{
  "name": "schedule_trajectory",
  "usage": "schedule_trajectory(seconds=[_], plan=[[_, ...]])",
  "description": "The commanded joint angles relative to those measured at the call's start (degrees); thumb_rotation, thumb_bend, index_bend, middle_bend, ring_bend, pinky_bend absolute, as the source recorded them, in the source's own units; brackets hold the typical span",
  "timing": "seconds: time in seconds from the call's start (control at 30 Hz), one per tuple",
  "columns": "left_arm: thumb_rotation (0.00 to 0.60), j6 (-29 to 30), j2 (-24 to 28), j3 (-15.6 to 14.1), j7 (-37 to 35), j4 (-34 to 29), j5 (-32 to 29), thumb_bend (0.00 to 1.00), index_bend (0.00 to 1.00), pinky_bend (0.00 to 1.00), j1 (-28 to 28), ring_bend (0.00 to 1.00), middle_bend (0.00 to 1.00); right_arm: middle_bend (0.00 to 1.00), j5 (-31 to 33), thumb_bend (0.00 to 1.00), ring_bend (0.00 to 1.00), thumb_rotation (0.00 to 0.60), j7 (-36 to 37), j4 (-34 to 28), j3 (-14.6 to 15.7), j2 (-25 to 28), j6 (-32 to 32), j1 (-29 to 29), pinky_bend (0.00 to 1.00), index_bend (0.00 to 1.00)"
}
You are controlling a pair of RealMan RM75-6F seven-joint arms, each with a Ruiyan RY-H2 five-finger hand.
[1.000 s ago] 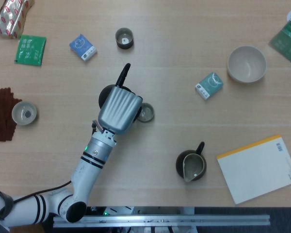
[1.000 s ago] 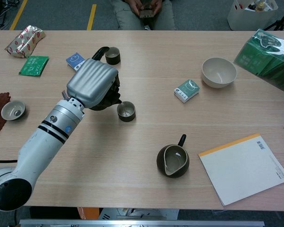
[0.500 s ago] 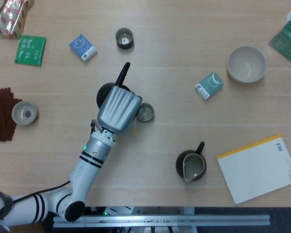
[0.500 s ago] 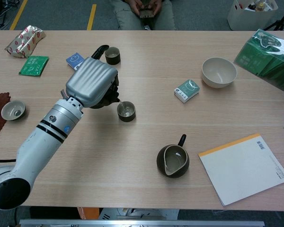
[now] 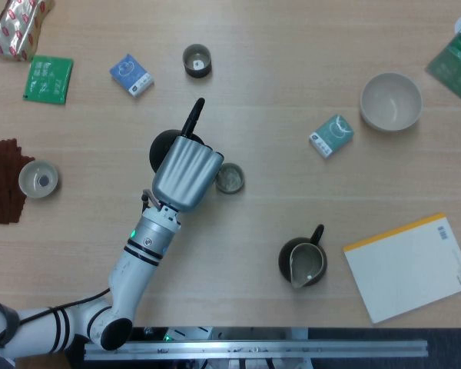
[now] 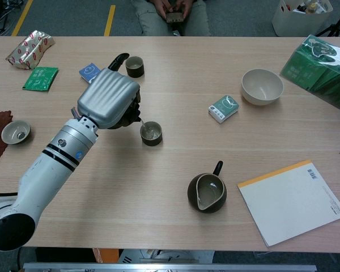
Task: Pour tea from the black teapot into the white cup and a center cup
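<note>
My left hand (image 5: 186,171) (image 6: 105,103) grips the black teapot (image 5: 166,144) (image 6: 130,116) and covers most of it. The pot's handle (image 5: 194,117) sticks out away from me. The pot is tilted toward the dark center cup (image 5: 230,178) (image 6: 151,134), which stands just right of the hand. In the chest view a thin stream runs from the spout into this cup. The white cup (image 5: 38,178) (image 6: 15,131) sits far to the left beside a brown cloth (image 5: 0,181). My right hand shows in neither view.
Another dark cup (image 5: 197,60) (image 6: 135,66) stands behind the teapot. Nearer me is a dark pitcher (image 5: 303,263) (image 6: 207,192); a notebook (image 5: 411,266) lies to its right. A beige bowl (image 5: 390,101) and small tea packets (image 5: 331,135) (image 5: 131,74) lie around.
My left hand has shifted slightly left and away with the teapot. A thin stream now shows at the center cup's rim.
</note>
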State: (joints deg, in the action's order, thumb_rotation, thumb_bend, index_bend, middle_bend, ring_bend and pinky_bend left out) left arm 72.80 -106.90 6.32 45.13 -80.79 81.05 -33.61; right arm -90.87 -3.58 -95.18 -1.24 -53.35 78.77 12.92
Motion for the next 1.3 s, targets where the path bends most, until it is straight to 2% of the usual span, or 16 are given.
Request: schedule_trajectory(seconds=[0.03, 0.63, 1.03, 1.3], plan=[[0.599, -0.04, -0.16, 0.04, 0.06, 0.05, -0.07, 0.33, 0.94, 0.07, 0.03, 0.83, 0.99, 0.15, 0.09, 0.09, 0.02, 0.6, 0.04, 0.05, -0.09, 0.01, 0.01, -0.06, 0.08, 0.18], [0.6, -0.06, -0.45, 0.34, 0.29, 1.12, 0.58, 0.33, 0.94, 0.07, -0.08, 0.83, 0.99, 0.15, 0.77, 0.09, 0.01, 0.6, -1.33, 0.76, -0.9, -0.62, -0.08, -0.27, 0.08, 0.18], [0.6, -2.72, 1.14, 1.98, -4.6, -2.76, -3.34, 0.33, 0.94, 0.07, 0.2, 0.83, 0.99, 0.15, 1.11, 0.09, 0.01, 0.6, -1.91, 0.2, -1.26, -0.57, -0.24, -0.3, 0.08, 0.18], [0.599, -4.99, 3.2, 4.0, -11.18, -6.62, -8.03, 0.33, 0.94, 0.07, 0.83, 0.83, 0.99, 0.15, 1.59, 0.09, 0.01, 0.6, -2.61, -0.34, -1.46, -0.63, -0.63, -0.26, 0.08, 0.18]])
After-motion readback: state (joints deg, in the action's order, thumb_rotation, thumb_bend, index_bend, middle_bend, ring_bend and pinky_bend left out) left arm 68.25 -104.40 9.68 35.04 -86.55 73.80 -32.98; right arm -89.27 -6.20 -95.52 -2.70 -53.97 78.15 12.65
